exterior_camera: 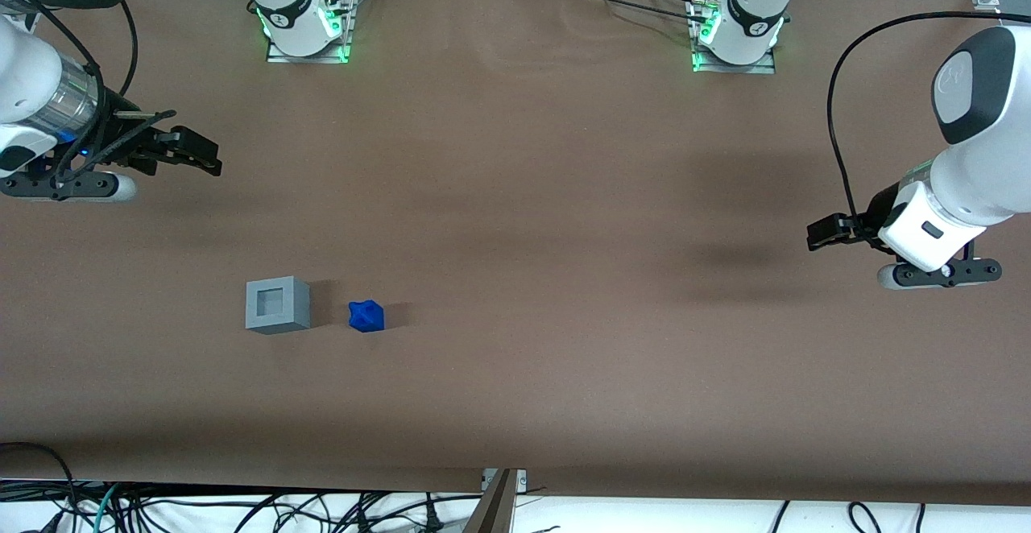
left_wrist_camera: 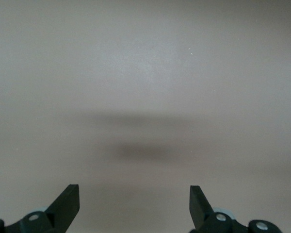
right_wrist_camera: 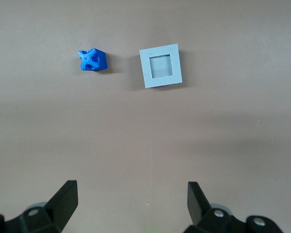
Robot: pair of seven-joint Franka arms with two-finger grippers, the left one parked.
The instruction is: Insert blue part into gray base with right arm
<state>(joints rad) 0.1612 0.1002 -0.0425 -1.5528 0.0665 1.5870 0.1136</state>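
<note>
Surface: brown table (exterior_camera: 515,219), matte, with soft shadows under the arms.

Blue part: the blue part (exterior_camera: 366,316) lies on the table, just beside the gray base and apart from it, a narrow strip of bare table between them. It lies on the side of the base toward the parked arm's end of the table. The right wrist view shows the same piece (right_wrist_camera: 92,60) with a cross-shaped relief on its upper face and knobby corners.

Gray base: the gray base (exterior_camera: 277,305) stands upright on the table, its square recess facing up and holding nothing. Seen from the wrist (right_wrist_camera: 161,65), the recess floor looks darker than the rim.

Right arm: the right arm (exterior_camera: 36,102) reaches in at the working arm's end of the table, silver collar and looped black cables visible.

Gripper: the gripper (exterior_camera: 197,156) hangs above the table, well apart from both pieces and farther from the front camera than they are. Its jaws stand wide apart and hold nothing; in the right wrist view (right_wrist_camera: 132,199) bare table shows between the two fingers.
</note>
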